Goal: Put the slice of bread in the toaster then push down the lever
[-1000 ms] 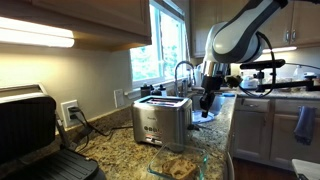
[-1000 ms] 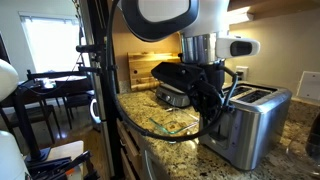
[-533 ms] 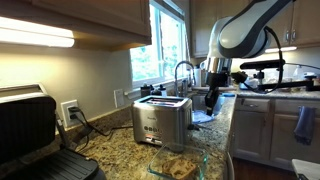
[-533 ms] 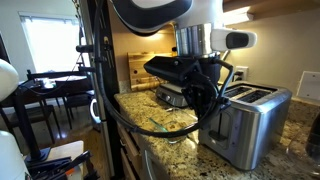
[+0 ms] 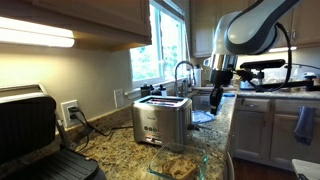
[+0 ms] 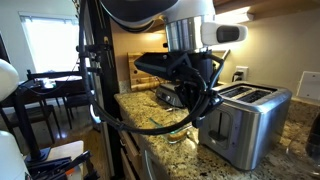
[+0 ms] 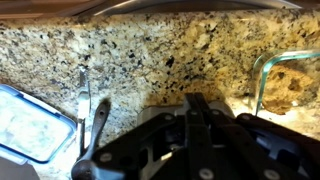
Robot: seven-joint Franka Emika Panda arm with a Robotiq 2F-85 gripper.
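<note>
- The gripper [image 7: 197, 115] is shut completely, its two fingers pressed together, and it holds nothing.
- The toaster [image 5: 161, 120] stands on the granite counter [image 7: 140, 55], near the wall with the window; the gripper hangs in the air beside it, apart from it.
- I cannot see clearly if the slice of bread sits in a slot; in the exterior views the slots are too small to tell. Brown pieces lie in a glass dish [image 7: 290, 85] at the front edge of the counter; perhaps this is bread.
- I judge the step just done is the lever, because closed fingers suit pushing.
- The lever at the toaster's end is already down, so the arm should leave it and move clear.
- A side push may slide the toaster on the counter.
</note>
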